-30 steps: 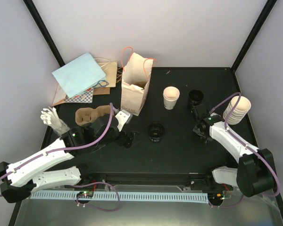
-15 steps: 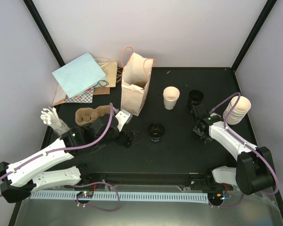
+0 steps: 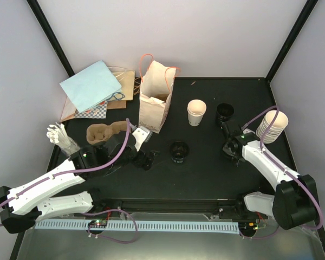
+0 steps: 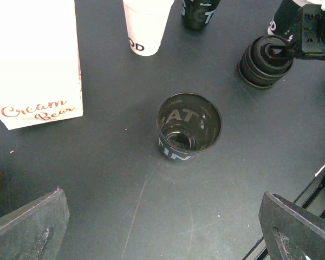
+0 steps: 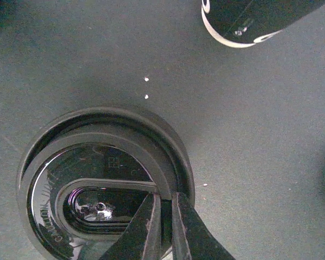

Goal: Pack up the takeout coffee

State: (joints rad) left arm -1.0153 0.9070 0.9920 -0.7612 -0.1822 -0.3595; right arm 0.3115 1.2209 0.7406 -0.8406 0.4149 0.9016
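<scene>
The right gripper (image 5: pixel 165 199) is pinching the raised rim of the top lid (image 5: pixel 86 184), its two fingers (image 5: pixel 146 227) drawn almost together with only the thin wall of that rim between them. This lid is sitting on a stack of black lids (image 4: pixel 264 60), which is resting on the black table (image 3: pixel 206 176) toward the right side, just in front of a far black cup (image 3: pixel 224 112). The white cup (image 3: pixel 196 112) is standing upright and uncovered near the middle back, between the paper bag (image 3: pixel 154 100) and the far black cup, apart from both. A second cup, the open black cup (image 4: pixel 188 125), is standing upright at the centre of the table, mouth up with pale lettering on its side. The left gripper (image 3: pixel 146 158) is held well above the table just to the left of it, its fingers (image 4: pixel 32 227) spread wide and holding nothing; from the left wrist view the open black cup is lying ahead, between the two fingers but well clear of them. The paper bag, with orange handles and "Cream Bear" printed near its base, is standing open at the back. A brown pulp tray (image 3: pixel 104 131) is lying to the left of the bag's base, close behind the left arm. A stack of cream cups (image 3: pixel 273 125) is standing at the right edge, and a pale blue bag (image 3: pixel 91 84) is lying flat over other paper bags in the back left corner.
</scene>
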